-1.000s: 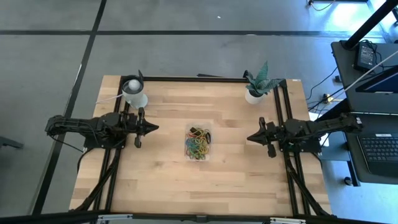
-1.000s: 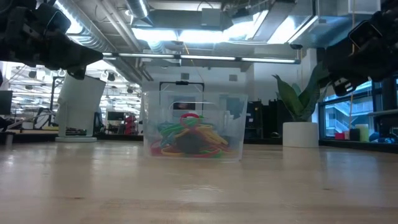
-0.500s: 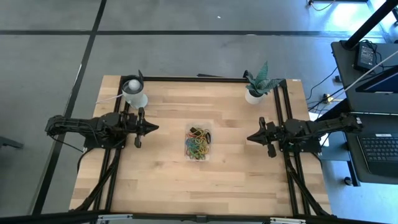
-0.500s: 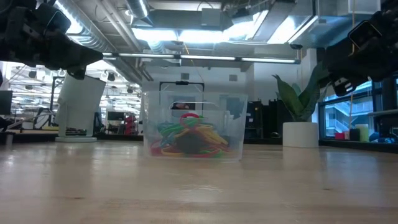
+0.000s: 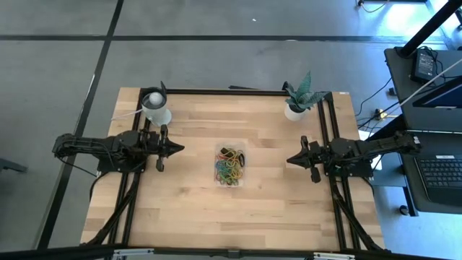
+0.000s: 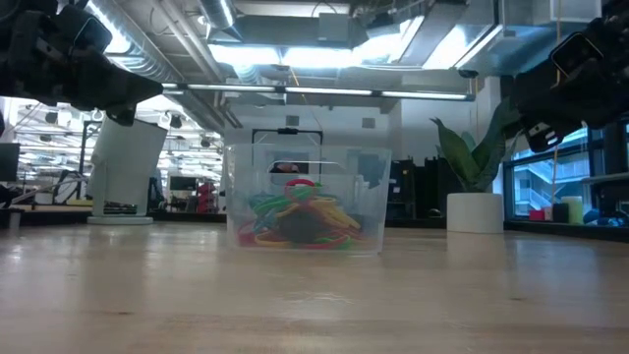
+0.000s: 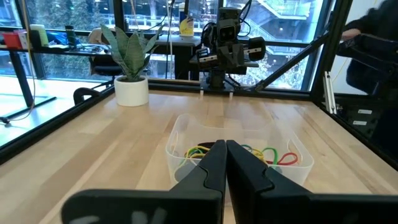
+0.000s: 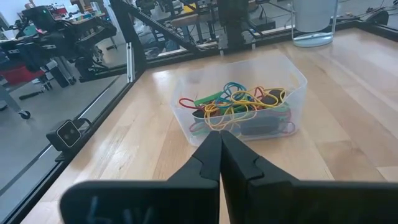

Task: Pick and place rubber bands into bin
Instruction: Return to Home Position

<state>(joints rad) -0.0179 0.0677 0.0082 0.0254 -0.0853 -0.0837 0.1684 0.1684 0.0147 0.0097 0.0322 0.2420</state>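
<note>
The clear plastic bin (image 5: 231,165) stands on its base at the table's middle, also seen in the low view (image 6: 307,200). A tangle of coloured rubber bands (image 5: 231,167) lies inside it (image 8: 239,109) (image 7: 273,154). My left gripper (image 5: 180,148) hovers shut to the left of the bin, fingers level and pointing at it (image 7: 226,147). My right gripper (image 5: 289,160) hovers shut to the bin's right, likewise pointing at it (image 8: 220,138). Neither touches anything.
A white lamp (image 5: 156,106) stands near the table's far left corner. A white pot with a green plant (image 5: 297,99) stands near the far right corner. Bare wood lies all around the bin. A desk with a laptop (image 5: 440,170) sits beyond the right edge.
</note>
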